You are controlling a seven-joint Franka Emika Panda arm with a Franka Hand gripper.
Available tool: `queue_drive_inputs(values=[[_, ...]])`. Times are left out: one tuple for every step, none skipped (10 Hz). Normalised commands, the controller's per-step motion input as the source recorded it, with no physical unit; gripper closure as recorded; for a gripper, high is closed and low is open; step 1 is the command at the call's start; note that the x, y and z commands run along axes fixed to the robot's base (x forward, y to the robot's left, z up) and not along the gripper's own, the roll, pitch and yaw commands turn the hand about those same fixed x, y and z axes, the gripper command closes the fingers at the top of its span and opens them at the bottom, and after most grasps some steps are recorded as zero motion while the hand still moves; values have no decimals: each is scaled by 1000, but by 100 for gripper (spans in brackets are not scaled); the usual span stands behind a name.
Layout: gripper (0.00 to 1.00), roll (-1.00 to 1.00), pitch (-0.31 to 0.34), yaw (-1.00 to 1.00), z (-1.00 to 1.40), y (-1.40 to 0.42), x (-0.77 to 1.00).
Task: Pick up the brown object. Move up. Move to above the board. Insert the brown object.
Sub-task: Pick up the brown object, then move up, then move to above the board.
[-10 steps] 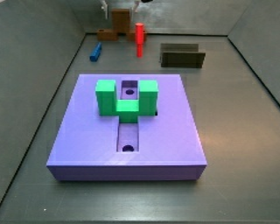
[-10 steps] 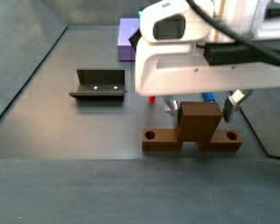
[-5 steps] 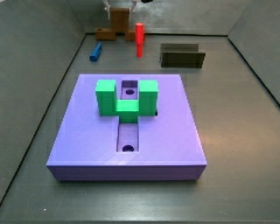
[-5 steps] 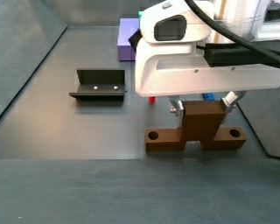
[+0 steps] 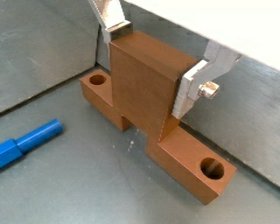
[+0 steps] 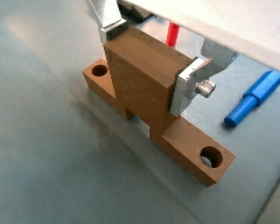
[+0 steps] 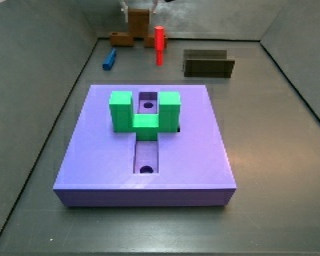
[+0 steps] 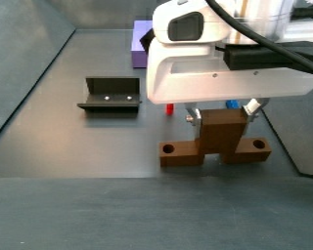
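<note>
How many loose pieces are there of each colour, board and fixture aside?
Brown: 1, the brown object between the end effector fingers, on the floor at the far end
Blue: 1, the blue peg
Red: 1, the red peg
Green: 1, the green block on the purple board
Total: 4

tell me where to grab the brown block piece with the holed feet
Grip the brown block piece with holed flanges by its tall central upright, coming from above, flat faces between the fingers. The low flanges sit against the floor. The pincer straddles that upright this way, silver fingers at its two sides.
</note>
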Motion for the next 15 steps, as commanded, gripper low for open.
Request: queue_drive_inputs(values=[[100, 0, 0, 0, 0, 0, 0], [100, 0, 0, 0, 0, 0, 0], [100, 0, 0, 0, 0, 0, 0], [100, 0, 0, 0, 0, 0, 0], [100, 0, 0, 0, 0, 0, 0], [100, 0, 0, 0, 0, 0, 0], [100, 0, 0, 0, 0, 0, 0], [100, 0, 0, 0, 0, 0, 0], [100, 0, 0, 0, 0, 0, 0], [100, 0, 0, 0, 833, 0, 0], [100, 8, -33, -24, 879, -27, 94], [100, 25, 22, -20, 678, -25, 28], [100, 75, 34, -3, 272, -15, 39], [100, 0, 0, 0, 1400, 0, 0], [100, -43, 23, 0, 1400, 5, -33]])
